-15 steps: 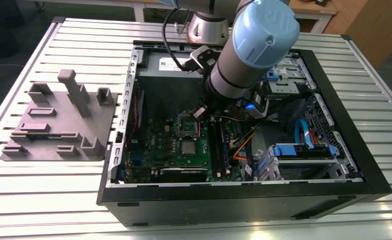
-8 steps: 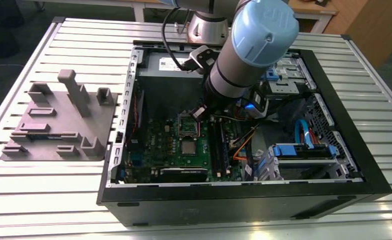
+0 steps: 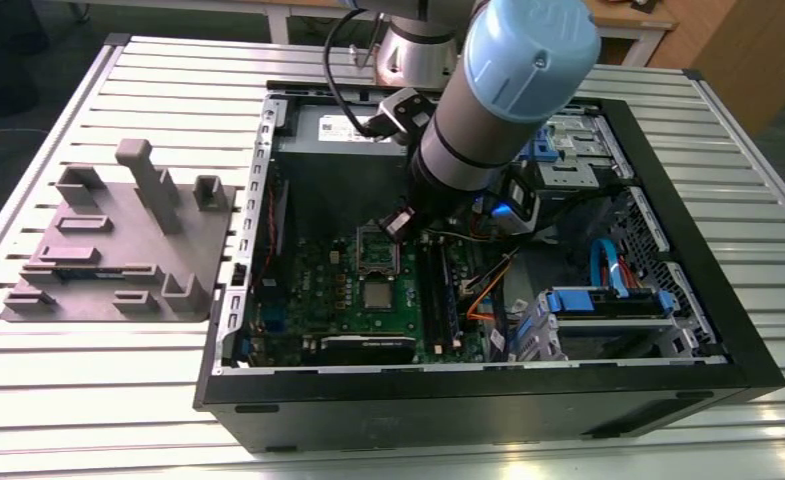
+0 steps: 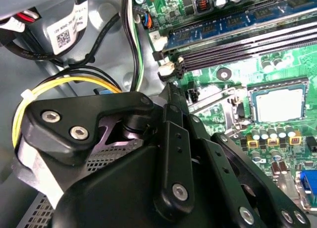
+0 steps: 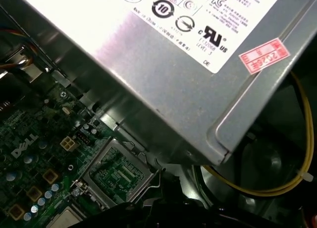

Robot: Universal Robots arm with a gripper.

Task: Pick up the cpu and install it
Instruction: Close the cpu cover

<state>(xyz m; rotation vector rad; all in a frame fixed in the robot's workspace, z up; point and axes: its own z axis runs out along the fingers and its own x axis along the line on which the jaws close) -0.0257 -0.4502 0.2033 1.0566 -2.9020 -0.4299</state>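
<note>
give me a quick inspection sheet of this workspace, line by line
surface: slatted metal table, open pc case lying on it
job's things: cpu flat in the socket on the green motherboard, just below the open socket frame in the exterior view; socket frame open in the first wrist view
clutter: grey fixture block on the table at the exterior view's left
grippers: gripper inside the case above the socket area, holding nothing that can be seen; shut
cables: yellow cable looping beside the power supply; orange wires and blue cable in the case
surroundings: wooden furniture behind the table
</note>
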